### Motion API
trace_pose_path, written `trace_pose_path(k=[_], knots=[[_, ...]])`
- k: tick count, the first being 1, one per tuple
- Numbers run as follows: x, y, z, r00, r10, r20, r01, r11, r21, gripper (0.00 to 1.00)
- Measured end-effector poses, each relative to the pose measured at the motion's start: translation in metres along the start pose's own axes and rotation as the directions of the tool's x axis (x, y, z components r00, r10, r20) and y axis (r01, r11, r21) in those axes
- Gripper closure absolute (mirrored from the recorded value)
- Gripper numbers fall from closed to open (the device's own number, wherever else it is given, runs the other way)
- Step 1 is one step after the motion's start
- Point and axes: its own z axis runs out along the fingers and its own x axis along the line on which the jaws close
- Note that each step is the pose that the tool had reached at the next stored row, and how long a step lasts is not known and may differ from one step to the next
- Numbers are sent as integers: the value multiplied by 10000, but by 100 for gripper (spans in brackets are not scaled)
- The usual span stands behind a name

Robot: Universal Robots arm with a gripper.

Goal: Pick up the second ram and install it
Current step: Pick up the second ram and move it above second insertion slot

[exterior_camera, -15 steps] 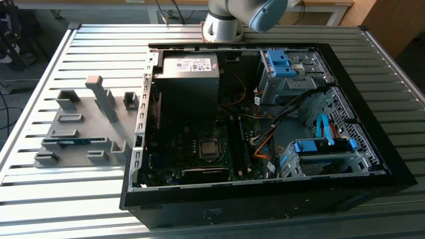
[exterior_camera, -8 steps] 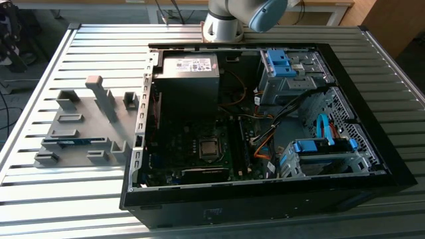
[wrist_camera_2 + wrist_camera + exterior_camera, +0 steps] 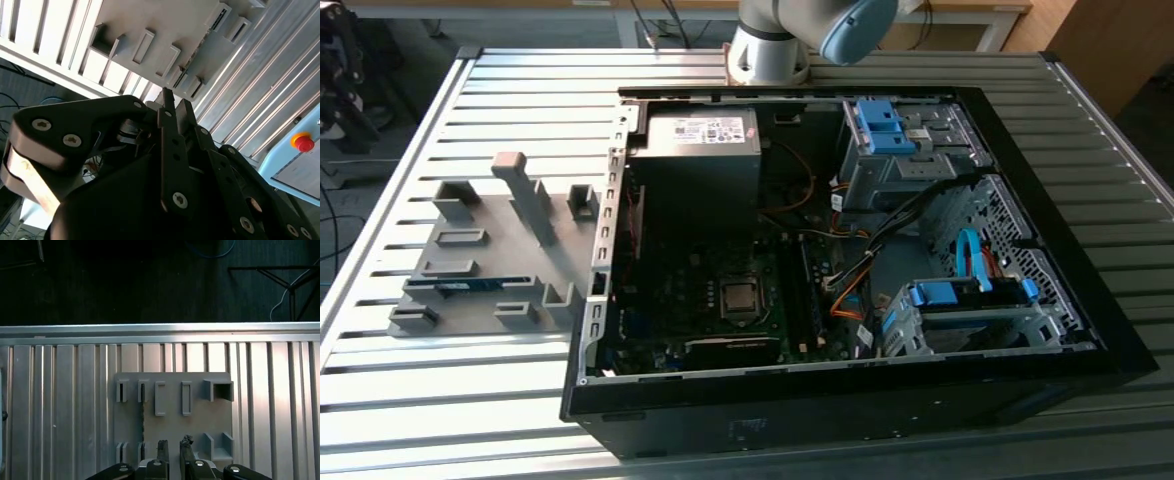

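First wrist view looks down on the grey holder [image 3: 172, 427] on the slatted bench [image 3: 60, 405]. The ram [image 3: 141, 415] stands on edge in it, a thin dark line bridging one pair of slots; the slot pair beside it holds nothing. The tool [image 3: 174, 441] hangs over the holder's edge. Its two fingers [image 3: 162, 450] are a narrow gap apart with nothing between them, and they are off to one side of the ram, not touching it.

In the exterior view the ram [image 3: 464, 285] shows as a blue strip in the holder, which sits just beside the open case [image 3: 1067, 230], on that view's left.

The pick-up is not yet made, so grasping, carrying and seating on the motherboard [image 3: 667, 300] are all left. Whether another stick already sits in the board's slots I cannot tell.
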Motion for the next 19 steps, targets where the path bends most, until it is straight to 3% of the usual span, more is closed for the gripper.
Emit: trace_pose_path(k=[10, 12, 13, 19], knots=[[5, 2, 103, 10000, -74, -7, 74, 10000, -1, 76], [6, 2, 129, 10000, -70, -14, 70, 10000, -2, 75], [6, 2, 142, 10000, -67, -14, 67, 10000, -1, 69], [8, 2, 217, 10000, 23, -12, -23, 10000, 2, 69]])
